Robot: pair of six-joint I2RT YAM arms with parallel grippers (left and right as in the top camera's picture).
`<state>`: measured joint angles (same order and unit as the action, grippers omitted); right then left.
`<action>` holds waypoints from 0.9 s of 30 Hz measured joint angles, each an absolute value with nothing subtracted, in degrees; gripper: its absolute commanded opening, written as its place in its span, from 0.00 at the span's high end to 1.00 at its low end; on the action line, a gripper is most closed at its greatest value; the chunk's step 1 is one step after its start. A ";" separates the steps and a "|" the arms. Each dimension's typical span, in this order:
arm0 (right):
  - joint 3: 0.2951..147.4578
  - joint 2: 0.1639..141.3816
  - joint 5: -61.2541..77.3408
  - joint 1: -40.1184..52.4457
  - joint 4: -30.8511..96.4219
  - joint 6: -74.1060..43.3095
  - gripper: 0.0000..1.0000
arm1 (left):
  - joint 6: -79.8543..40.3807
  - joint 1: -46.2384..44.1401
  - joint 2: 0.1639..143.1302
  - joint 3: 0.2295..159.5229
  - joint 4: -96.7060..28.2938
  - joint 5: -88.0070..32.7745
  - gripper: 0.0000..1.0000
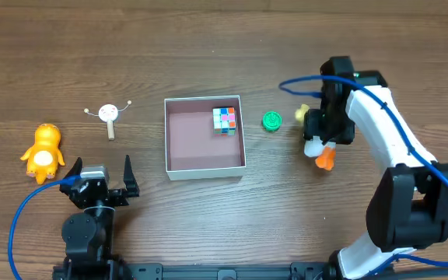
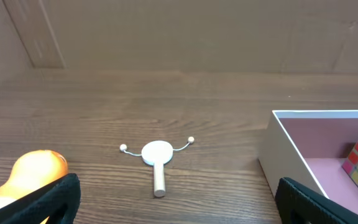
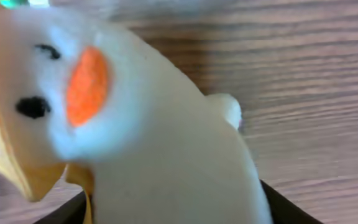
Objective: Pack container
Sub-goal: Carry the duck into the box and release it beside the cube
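We see a brown wooden table (image 1: 208, 47). On it, left to right, lie an orange duck toy (image 1: 43, 149), a small white hand drum (image 1: 110, 115), the container (image 1: 193, 148) mid-table and a green disc (image 1: 271, 120) just right of it. We cannot tell whether the plush penguin (image 1: 317, 148) farther right rests on the wood.

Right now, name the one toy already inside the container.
The multicoloured puzzle cube, in the container's far right corner. The orange plush, white rattle, green disc and penguin are outside it.
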<state>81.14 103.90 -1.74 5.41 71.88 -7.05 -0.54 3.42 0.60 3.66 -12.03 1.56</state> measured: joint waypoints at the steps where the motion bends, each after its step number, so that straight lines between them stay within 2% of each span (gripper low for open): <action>1: 84.05 103.94 -0.21 5.61 73.97 -7.03 0.38 | -0.54 3.42 0.60 3.66 -12.01 1.56 0.00; 2: 86.74 103.94 1.34 6.02 75.35 -7.05 0.41 | -0.54 3.42 0.60 3.66 -12.01 1.56 0.00; 4: 92.77 103.94 4.93 8.12 76.97 -6.74 0.42 | -0.54 3.42 0.60 3.66 -12.01 1.58 0.00; 6: 98.13 103.94 7.92 13.98 77.38 -5.21 0.39 | -0.54 3.42 0.60 3.66 -12.01 1.58 0.00; 10: 99.92 103.94 9.45 26.87 77.23 -0.36 0.33 | -0.54 3.42 0.60 3.66 -12.01 1.58 0.00; 14: 99.94 103.94 5.91 38.09 77.12 6.70 0.34 | -0.54 3.42 0.60 3.66 -12.01 1.56 0.00; 19: 99.94 103.94 4.89 40.49 73.91 12.21 0.33 | -0.54 3.42 0.60 3.66 -12.01 1.58 0.00; 23: 97.14 103.94 5.74 40.49 69.43 17.28 0.26 | -0.54 3.42 0.60 3.66 -12.01 1.58 0.00; 27: 94.28 104.25 5.76 40.49 66.63 22.00 0.26 | -0.54 3.42 0.60 3.66 -12.01 1.58 0.00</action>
<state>94.28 104.25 5.76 40.49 66.63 22.00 -0.54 3.42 0.60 3.66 -12.01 1.58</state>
